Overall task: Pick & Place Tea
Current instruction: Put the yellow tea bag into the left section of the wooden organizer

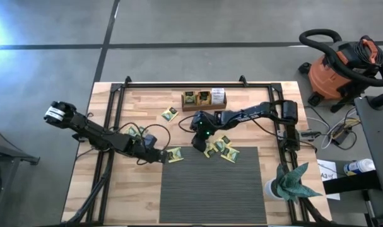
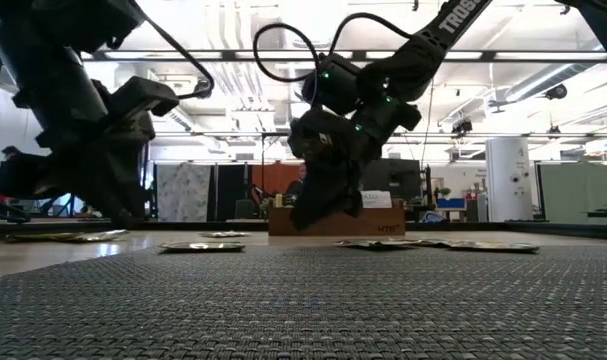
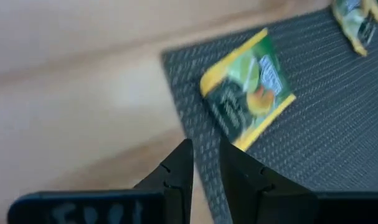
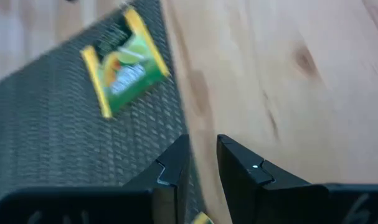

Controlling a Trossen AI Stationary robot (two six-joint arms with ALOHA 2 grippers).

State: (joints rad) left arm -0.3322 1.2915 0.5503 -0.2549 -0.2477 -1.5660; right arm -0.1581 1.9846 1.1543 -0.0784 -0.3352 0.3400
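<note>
The tea sachet (image 3: 248, 87) looks light, thin and slippery — best pinched by a raised edge. Left hand (image 3: 205, 163) and right hand (image 4: 202, 155) each hover with fingers nearly together — nothing held.

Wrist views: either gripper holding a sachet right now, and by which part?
Nothing held. Left gripper: jaws nearly closed, gap empty, a sachet lying on the mat ahead. Right gripper: same, its sachet flat on the mat.

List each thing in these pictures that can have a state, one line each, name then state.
left gripper: empty, fingers nearly together, beside a sachet.
right gripper: empty, fingers nearly together, over the mat's edge.
sachet at mat corner: lying flat, free.
sachets near mat top: lying loose, overlapping.
wooden tray: holds sachets standing upright.
</note>
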